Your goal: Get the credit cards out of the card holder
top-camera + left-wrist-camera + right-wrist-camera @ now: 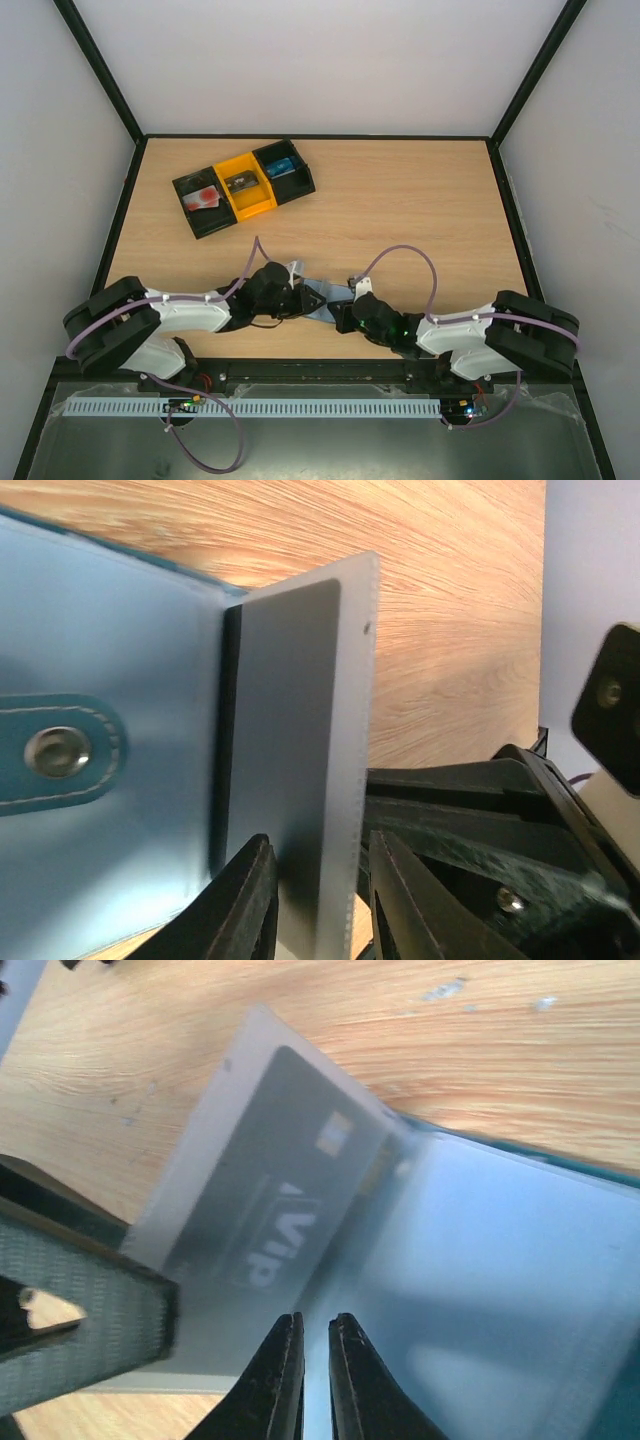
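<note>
Near the front edge of the desk [400, 200], both tools meet at the card holder [110, 660], which lies opened out with its snap tab showing. At the holder's left end, the left tool [320, 860] has its fingers slightly apart, and the near end of a grey credit card [295, 730] sits between them. The view is too tight to say whether they press it. The card, marked VIP, is still inside the holder's raised clear sleeve. At the holder's right end, the right tool [315, 1325] is closed to a thin slit on the holder's clear panel. Well beyond the holder, to the far left, a black-and-orange tray [256, 210] holds a red credit card [203, 197] in its left compartment.
</note>
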Tool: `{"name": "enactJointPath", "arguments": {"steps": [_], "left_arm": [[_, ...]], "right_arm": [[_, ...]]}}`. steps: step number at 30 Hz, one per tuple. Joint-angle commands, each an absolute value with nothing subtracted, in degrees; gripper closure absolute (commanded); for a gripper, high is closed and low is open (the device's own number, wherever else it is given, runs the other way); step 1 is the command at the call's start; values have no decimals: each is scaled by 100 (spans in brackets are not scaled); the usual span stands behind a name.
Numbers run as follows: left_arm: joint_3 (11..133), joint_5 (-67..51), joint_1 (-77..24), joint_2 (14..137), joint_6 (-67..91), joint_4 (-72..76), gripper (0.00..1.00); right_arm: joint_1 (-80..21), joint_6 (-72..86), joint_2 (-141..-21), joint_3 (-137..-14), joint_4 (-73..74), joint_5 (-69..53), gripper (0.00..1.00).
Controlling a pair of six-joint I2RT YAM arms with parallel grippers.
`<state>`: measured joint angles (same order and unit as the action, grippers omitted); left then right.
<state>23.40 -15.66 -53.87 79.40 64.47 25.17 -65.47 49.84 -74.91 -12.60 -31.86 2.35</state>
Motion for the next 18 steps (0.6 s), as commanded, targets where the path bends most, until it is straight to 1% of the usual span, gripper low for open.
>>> {"name": "enactJointPath", "arguments": {"steps": [1, 8, 18], "left_arm": [[2579, -1590, -5524, 8117, 6388, 2704, 71], [2691, -1556, -5605, 8224, 6404, 2718, 69], [2681, -1568, -5668, 8396, 6473, 2949, 67]], "right_arm": [[-6554, 5051, -7424, -1012, -3126, 627, 90], [-6550, 5200, -7085, -826, -3004, 904, 91], [-6556, 5316, -5435, -564, -2032, 1696, 88]]}}
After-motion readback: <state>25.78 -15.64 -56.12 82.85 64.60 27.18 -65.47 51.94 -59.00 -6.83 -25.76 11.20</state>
